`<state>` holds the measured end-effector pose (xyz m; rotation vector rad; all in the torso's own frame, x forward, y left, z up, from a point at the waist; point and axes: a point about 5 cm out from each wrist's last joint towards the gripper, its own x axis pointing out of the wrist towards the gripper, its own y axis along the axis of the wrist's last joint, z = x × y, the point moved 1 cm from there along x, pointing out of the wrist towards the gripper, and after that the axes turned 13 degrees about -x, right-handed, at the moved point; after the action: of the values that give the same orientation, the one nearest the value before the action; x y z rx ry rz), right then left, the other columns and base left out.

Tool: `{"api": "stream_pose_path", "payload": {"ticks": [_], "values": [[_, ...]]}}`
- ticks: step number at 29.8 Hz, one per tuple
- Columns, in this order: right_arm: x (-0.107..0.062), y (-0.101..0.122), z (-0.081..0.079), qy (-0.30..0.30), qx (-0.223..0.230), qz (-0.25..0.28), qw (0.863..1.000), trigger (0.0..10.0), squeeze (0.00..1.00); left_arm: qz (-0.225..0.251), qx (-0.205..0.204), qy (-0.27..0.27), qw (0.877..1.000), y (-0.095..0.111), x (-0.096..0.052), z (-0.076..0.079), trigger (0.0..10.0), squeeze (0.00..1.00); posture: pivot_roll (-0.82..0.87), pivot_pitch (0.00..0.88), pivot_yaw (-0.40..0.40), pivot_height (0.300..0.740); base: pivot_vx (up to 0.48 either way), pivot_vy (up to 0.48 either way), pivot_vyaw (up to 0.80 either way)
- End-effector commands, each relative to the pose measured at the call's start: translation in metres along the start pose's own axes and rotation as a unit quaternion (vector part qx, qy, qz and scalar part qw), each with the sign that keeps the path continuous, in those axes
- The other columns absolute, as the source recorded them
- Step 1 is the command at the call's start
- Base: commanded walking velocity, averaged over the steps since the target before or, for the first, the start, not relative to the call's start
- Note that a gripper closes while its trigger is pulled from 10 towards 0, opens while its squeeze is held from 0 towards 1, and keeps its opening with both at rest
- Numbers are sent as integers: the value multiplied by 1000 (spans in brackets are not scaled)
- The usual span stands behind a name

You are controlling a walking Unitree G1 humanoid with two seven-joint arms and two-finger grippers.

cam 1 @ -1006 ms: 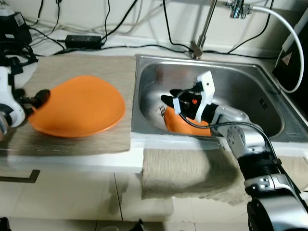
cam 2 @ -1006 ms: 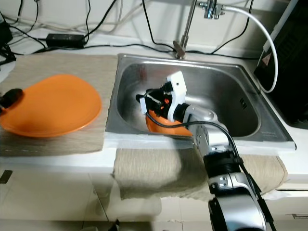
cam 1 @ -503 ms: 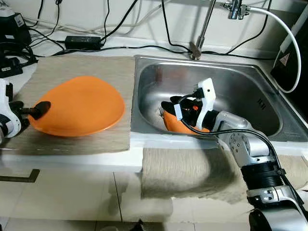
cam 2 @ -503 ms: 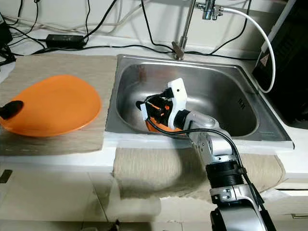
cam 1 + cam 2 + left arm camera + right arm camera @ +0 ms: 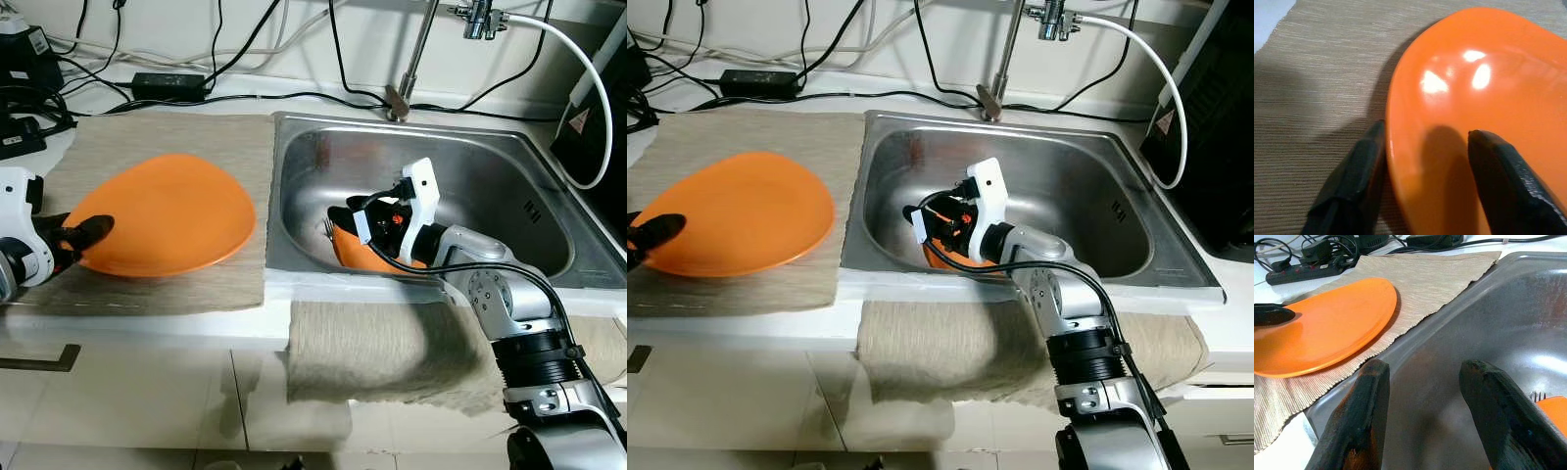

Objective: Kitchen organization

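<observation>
Orange plate (image 5: 162,215) flat on mat (image 5: 167,137), long axis toward sink (image 5: 549,211), left gripper (image 5: 1422,188) spread astride its rim, right gripper (image 5: 1422,421) spread inside sink

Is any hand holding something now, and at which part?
Left hand straddles the near rim of the orange plate, fingers open, not gripping. Right hand is open in the sink, holding nothing.

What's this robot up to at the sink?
It's sorting dishes. Its left end effector sits open around the rim of an orange plate lying on a beige mat beside the sink. Its right end effector is open down in the sink, just above another orange dish with a fork.
</observation>
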<state>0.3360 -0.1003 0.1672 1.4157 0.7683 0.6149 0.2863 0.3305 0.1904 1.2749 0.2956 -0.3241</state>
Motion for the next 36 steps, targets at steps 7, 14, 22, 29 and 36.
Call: {"api": "stream_pose_path", "payload": {"ticks": [7, 14, 22, 29, 36], "values": [[-4, 0, 1, -6, -3, -4, 1000, 10000, 0, 7, -9, -26, 1000, 3, -2, 8, 0, 341, 4, 0, -77, 740, 0, 0, 0], [-3, 1, 1, -7, -4, -5, 1000, 10000, 0, 24, -36, -44, 998, 7, -1, 15, 0, 353, 4, 0, -77, 740, 0, 0, 0], [-3, 2, 4, -14, -6, -3, 1000, 10000, 0, 55, -103, -81, 990, 13, 1, 27, 0, 361, 4, 0, -77, 740, 0, 0, 0], [-1, 5, 5, -17, -7, 1, 1000, 10000, 0, 70, -152, -127, 978, 19, 3, 42, 0, 369, 5, 0, -78, 740, 0, 0, 0], [2, 12, 7, -24, 6, 19, 1000, 10000, 0, 84, -191, -152, 966, 23, 6, 54, 0, 361, 5, 0, -78, 740, 0, 0, 0]]}}
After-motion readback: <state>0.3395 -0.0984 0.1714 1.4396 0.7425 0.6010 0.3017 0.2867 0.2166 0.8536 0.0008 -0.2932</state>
